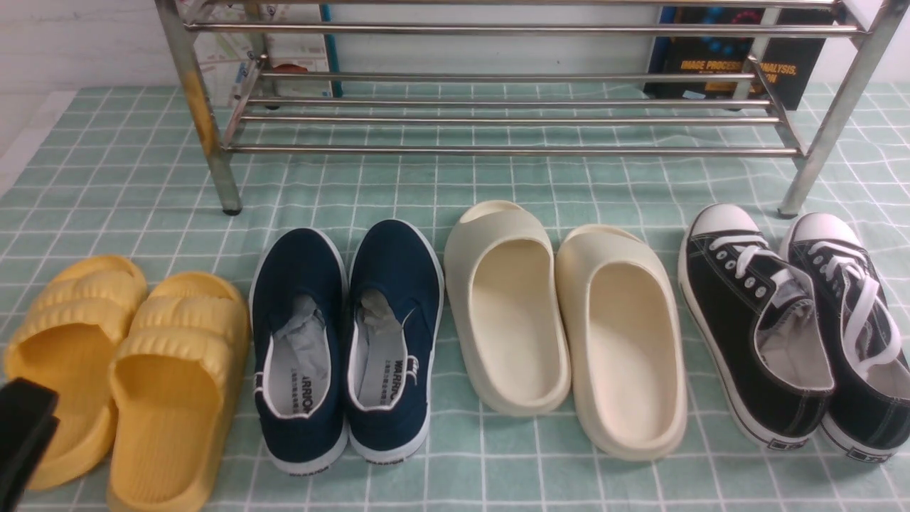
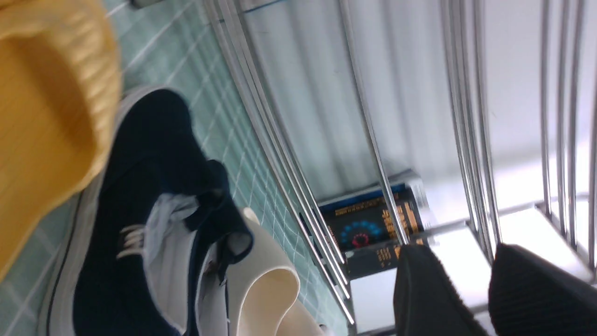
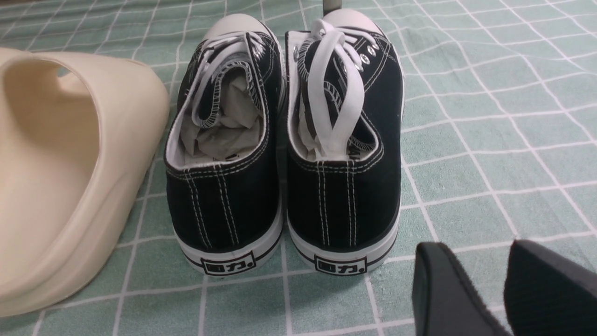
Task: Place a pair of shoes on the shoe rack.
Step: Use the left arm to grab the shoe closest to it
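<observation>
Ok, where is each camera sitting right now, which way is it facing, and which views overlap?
Front: between the arms, looking forward and down towards the shoe rack; a black bit of the left arm shows, near left.
Left wrist: on the left arm, by the yellow slide, looking across the navy slip-ons to the rack bars; open left claw shows.
Right wrist: behind the black sneakers, facing their heels; open right claw shows.
Shared: front and left wrist both show the navy slip-ons and shoe rack.
</observation>
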Controlling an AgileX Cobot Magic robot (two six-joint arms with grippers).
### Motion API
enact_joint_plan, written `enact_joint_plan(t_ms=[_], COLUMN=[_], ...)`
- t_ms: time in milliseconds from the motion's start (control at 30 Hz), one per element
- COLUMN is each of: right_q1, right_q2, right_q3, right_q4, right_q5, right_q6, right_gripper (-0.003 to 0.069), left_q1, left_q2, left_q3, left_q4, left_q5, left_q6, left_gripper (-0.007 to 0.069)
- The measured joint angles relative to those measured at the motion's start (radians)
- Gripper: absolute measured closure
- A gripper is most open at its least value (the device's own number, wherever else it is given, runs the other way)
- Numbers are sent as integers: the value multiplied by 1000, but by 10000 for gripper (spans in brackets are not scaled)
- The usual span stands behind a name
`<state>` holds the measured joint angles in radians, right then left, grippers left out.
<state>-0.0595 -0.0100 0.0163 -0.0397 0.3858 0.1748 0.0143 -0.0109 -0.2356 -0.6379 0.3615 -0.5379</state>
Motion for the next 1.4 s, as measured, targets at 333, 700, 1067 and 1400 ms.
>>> enact_joint_plan(t_ms=[333,700,1067,1400], right_q1=[0,0,0,0], right_q2=[0,0,0,0], right_q3=[0,0,0,0], right_q4=[0,0,0,0], right_q5=[0,0,0,0], right_q6=[0,0,0,0], right_gripper=[420,420,420,420], left_q1=[0,-132,-361,-387], left_q2=[476,1081,1544,1742], left_q3=[-475,-791,-910,-912], left_q4=[570,657,680,747], left_q5=[621,787,740,590], left_q6=[88,283,150,-2], left_gripper=[638,638,431,202])
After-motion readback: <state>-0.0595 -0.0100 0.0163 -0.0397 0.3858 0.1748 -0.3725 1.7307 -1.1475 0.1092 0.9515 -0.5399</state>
